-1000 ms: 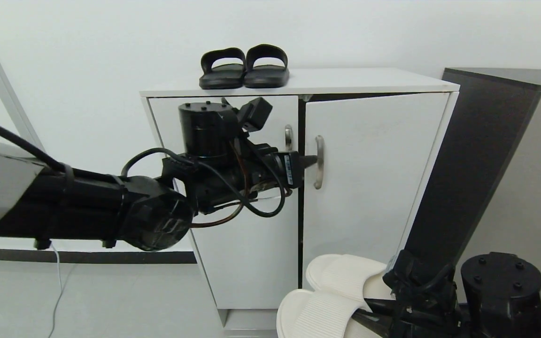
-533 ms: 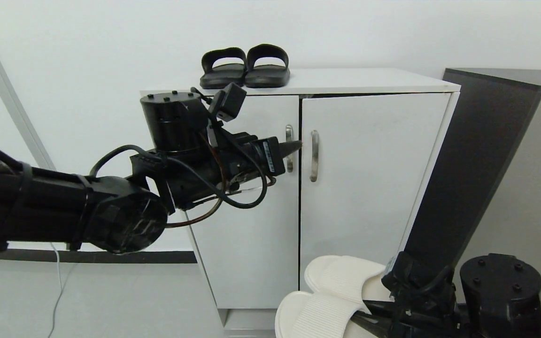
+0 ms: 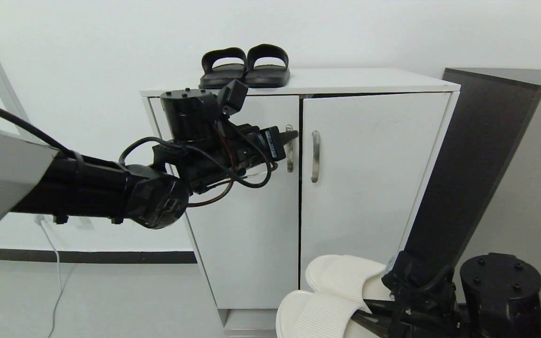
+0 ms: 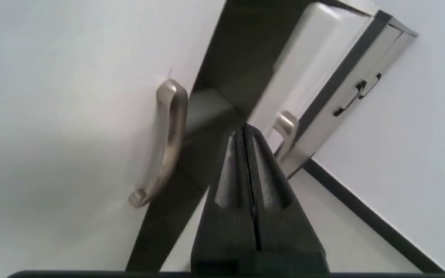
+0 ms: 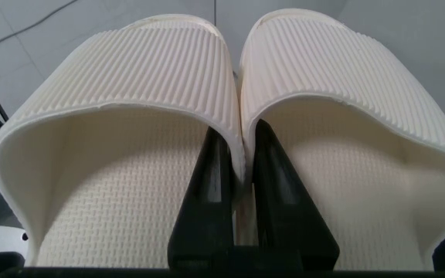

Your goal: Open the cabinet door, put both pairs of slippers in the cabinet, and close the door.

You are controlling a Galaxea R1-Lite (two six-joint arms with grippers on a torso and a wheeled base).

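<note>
On the smooth white cabinet [image 3: 247, 244] the right door [image 3: 369, 178], ajar a second ago, is still slightly open. The left gripper [image 3: 294, 135], fingers pressed together and empty, has shifted to the left door's brushed-metal bar handle [image 3: 289, 159], so opening is still undone. Two black rubber slides [image 3: 244, 68] rest atop the cabinet; the right gripper [image 5: 242, 147] pinches the cream ribbed foam slippers [image 5: 130, 116] low before it.

I see one slipper pair [image 3: 244, 68] atop the cabinet [image 3: 369, 80], the other pair [image 3: 334, 288] low before its right door [image 3: 369, 188], left tool [image 3: 294, 135] beside the left handle [image 3: 289, 157]
</note>
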